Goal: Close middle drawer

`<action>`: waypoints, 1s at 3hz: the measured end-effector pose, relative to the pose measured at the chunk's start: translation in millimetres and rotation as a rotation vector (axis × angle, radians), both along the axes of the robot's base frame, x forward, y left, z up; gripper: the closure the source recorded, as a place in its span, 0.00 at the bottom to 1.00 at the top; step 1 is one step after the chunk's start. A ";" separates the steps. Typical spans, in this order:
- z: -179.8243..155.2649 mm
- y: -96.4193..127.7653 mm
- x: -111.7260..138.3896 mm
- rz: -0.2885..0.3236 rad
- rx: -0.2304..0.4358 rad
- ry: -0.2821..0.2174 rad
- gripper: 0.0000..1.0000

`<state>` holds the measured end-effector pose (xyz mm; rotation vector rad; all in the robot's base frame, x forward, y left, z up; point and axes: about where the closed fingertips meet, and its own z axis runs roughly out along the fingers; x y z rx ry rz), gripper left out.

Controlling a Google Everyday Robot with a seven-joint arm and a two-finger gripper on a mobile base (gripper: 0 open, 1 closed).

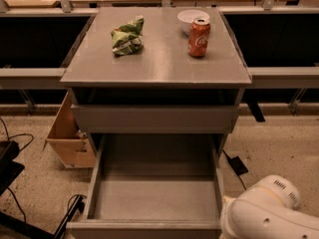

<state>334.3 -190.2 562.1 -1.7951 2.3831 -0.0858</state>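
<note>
Your target, the middle drawer [157, 198], a plain grey metal tray, long, shallow and rectangular, stands pulled far out of the grey metal cabinet [154, 59] toward the camera. Its floor is smooth, matte and bare, its side walls are thin straight sheet, and its flat, handle-less front runs along the bottom edge of the view.

Above it you see the taller grey drawer front [154, 118], a flat band with a dark gap between it and the cabinet's top slab. That top has a brushed, faintly glossy sheen. On it lie a crumpled green foil snack bag [128, 35] at left and, well apart at right, an upright red aluminium soda can [199, 37]. Just behind the can sits a round white bowl [188, 18].

The gripper does not show in this view, so you cannot tell whether it is spread or pressed together. Only the arm's rounded white plastic shell [271, 213], smooth with small vent slots, fills the lower right corner, just beside the open drawer's right front corner.

An open brown cardboard box [67, 133] leans beside the cabinet's left side on the speckled beige floor [279, 143]. Black cables [10, 133] trail at far left.
</note>
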 end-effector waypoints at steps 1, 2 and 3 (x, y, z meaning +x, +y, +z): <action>-82.1 7.4 -24.5 -0.013 0.042 0.055 0.48; -112.8 10.4 -32.7 -0.041 0.078 0.062 0.71; -143.8 21.6 -18.8 -0.060 0.154 0.033 0.94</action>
